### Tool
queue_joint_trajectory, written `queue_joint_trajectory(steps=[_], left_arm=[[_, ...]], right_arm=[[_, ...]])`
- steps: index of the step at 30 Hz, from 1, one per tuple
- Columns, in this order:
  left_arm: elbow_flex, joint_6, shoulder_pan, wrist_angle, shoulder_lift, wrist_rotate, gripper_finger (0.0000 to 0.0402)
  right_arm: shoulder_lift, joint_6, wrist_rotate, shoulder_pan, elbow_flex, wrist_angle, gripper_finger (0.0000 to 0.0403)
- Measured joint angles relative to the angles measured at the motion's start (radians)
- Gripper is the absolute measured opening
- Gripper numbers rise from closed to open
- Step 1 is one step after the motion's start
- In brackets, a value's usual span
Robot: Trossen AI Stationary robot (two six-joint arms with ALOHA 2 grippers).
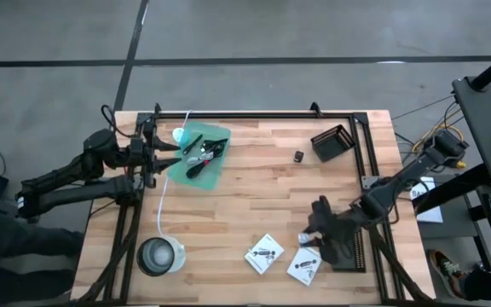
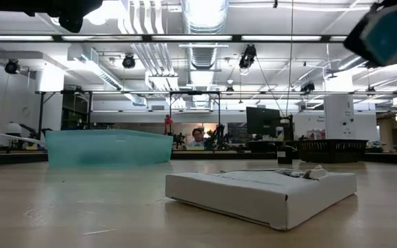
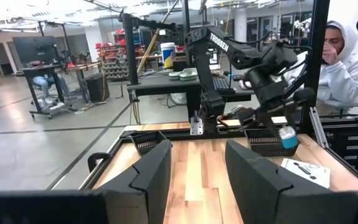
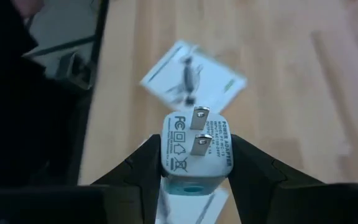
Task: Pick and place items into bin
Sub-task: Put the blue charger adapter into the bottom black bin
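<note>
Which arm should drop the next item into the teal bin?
Right: its claw is shut on the plug adapter, above the white packets. The left claw is open and empty beside the teal bin.

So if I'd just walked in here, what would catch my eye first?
Probably the right gripper near the table's front right corner, clamped on a small white plug-in power adapter with its two metal prongs showing, above a white printed packet. Next, the teal bin near the left gripper, already holding dark items. Then the round silvery bowl at the front left.
</note>
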Motion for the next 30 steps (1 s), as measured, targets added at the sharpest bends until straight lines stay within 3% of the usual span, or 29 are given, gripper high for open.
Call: queue_joint_trajectory(steps=[11, 20, 30], left_arm=[[0.000, 0.000, 0.000, 0.000, 0.001, 0.000, 0.0136], [0.000, 0.000, 0.000, 0.000, 0.002, 0.000, 0.0136], [0.000, 0.000, 0.000, 0.000, 0.002, 0.000, 0.0136]], right_arm=[[0.003, 0.515, -0.119, 0.117, 0.110, -0.392, 0.0135], [0.003, 0.607, -0.124, 0.177, 0.119, -0.457, 0.0135], [0.051, 0.734, -0.218, 0.213, 0.116, -0.619, 0.0135]])
